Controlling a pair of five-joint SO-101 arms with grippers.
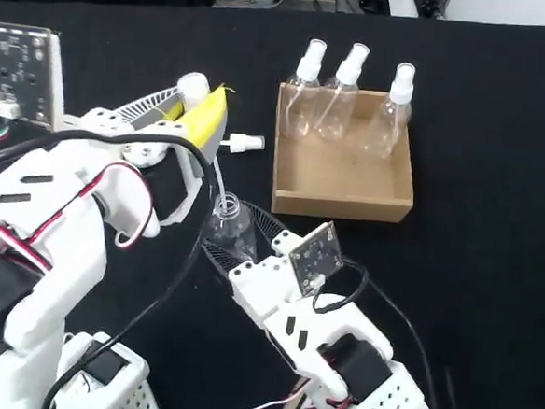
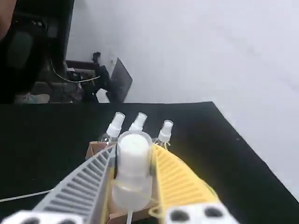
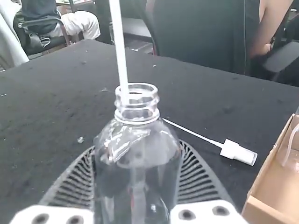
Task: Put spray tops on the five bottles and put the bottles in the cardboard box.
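The right gripper (image 1: 237, 238) clamps an open bottle (image 3: 136, 140) upright near the box (image 1: 342, 207), so its neck faces up; the left gripper (image 2: 133, 156) pinches a top (image 2: 132, 163) above, tube (image 3: 118, 46) in the neck, lined up for seating. Three capped bottles (image 1: 334, 106) stand boxed.

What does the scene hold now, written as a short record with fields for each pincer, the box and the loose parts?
left pincer: shut on a spray top, whose tube goes down into the open bottle
right pincer: shut on the open bottle, held upright
cardboard box: three capped bottles at its far wall
loose spray top: lying on the table beside the box
held top: not yet seated
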